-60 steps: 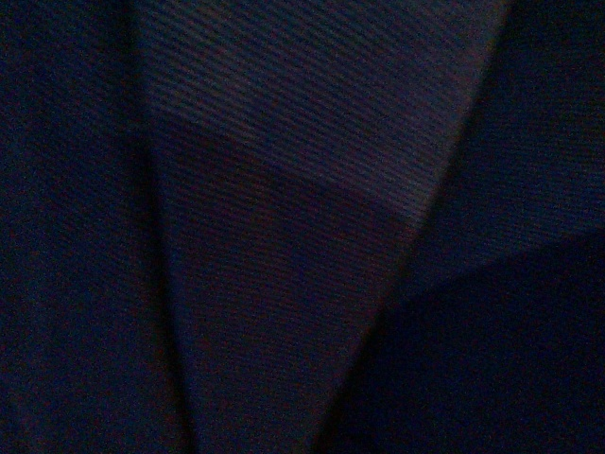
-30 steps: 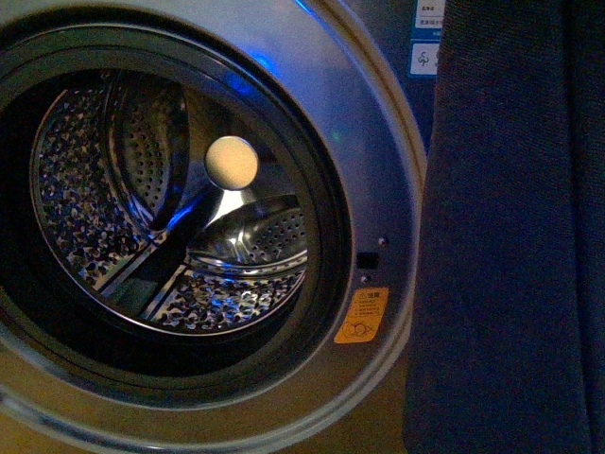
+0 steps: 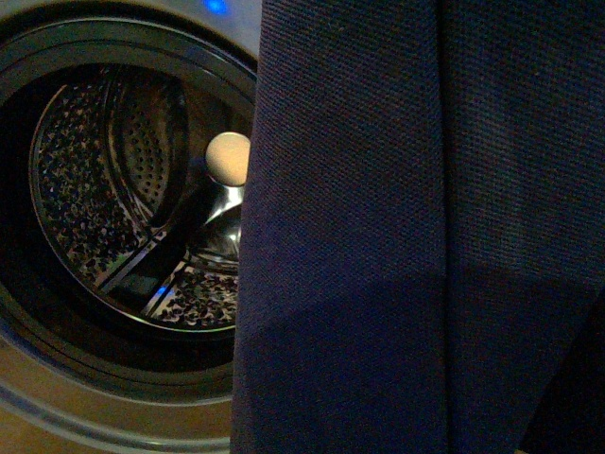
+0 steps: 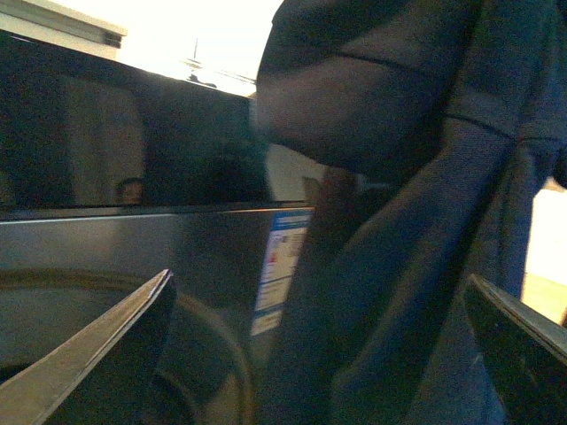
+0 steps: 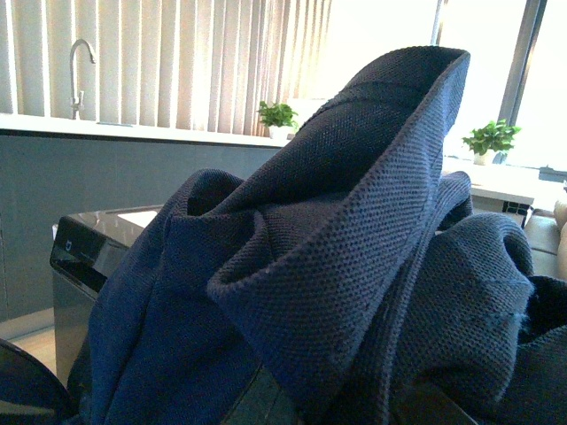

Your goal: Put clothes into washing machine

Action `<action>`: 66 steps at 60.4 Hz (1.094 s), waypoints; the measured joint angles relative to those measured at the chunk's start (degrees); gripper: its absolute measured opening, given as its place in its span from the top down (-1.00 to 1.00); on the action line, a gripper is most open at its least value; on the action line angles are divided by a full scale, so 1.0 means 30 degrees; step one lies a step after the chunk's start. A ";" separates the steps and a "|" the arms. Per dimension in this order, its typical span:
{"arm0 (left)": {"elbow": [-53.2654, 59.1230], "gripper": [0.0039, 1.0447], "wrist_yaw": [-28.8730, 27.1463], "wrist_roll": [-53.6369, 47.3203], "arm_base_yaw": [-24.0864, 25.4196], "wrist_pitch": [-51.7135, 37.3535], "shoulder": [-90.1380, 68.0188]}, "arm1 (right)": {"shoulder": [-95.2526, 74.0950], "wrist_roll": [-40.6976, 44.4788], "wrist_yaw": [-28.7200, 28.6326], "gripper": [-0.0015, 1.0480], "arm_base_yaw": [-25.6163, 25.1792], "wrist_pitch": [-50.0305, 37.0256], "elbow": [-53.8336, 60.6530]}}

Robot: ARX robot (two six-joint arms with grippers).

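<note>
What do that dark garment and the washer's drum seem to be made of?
The garment looks like matte navy cloth, woven or finely knitted; a tight grainy texture shows. The drum looks like polished steel, probably stainless: shiny, perforated, mirroring blue light.

Dark navy woven clothes point(image 3: 406, 236); grey washing machine point(image 3: 95, 407), perforated steel drum point(image 3: 85, 189).
</note>
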State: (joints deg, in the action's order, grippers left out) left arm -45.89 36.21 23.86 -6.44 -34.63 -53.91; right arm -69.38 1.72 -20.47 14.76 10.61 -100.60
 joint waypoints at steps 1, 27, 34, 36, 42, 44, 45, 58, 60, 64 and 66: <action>-0.0131 -0.88 0.0051 0.0000 -0.0466 0.0109 -0.0117 | 0.0000 0.0000 0.0000 0.87 0.0000 0.0000 0.0000; -0.3956 -0.88 -0.3963 -0.3526 -0.7322 0.2470 -0.4189 | 0.0000 0.0000 0.0007 0.87 0.0000 0.0000 0.0000; -0.5078 -0.88 -0.5027 -0.3592 -0.8845 0.2222 -0.5224 | 0.0000 0.0000 0.0007 0.87 0.0000 0.0000 0.0000; -0.5326 -0.88 -0.5173 -0.3599 -0.9289 0.2004 -0.5457 | 0.0000 0.0000 0.0007 0.87 0.0000 0.0000 0.0000; -0.6258 -0.88 -0.6441 -0.3781 -1.0484 0.2397 -0.6295 | 0.0000 0.0000 0.0007 0.87 0.0000 0.0000 0.0000; -0.6528 -0.88 -0.6827 -0.3847 -1.0775 0.2645 -0.6637 | 0.0000 0.0000 0.0007 0.87 0.0000 0.0000 0.0000; -0.6652 -0.88 -0.7089 -0.3905 -1.0899 0.2725 -0.6819 | 0.0000 0.0000 0.0007 0.87 0.0000 0.0000 0.0000; -0.8918 -0.88 -1.1417 -0.4969 -1.2531 0.4787 -0.9136 | 0.0000 0.0000 0.0015 0.87 0.0000 0.0000 0.0000; -0.9100 -0.88 -1.2014 -0.5217 -1.2677 0.4860 -0.9326 | 0.0000 0.0007 0.0015 0.87 0.0000 0.0000 0.0000; -0.9471 -0.88 -1.3260 -0.5792 -1.2998 0.4787 -0.9712 | 0.0000 0.0007 0.0015 0.87 0.0000 0.0000 0.0000; -0.9653 -0.88 -1.3828 -0.6062 -1.3172 0.4641 -0.9916 | 0.0000 0.0007 0.0029 0.87 0.0000 0.0000 0.0000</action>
State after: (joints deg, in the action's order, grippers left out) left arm -74.85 -5.28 5.67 -45.95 -20.71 -83.66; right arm -69.38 1.74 -20.38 14.76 10.61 -100.60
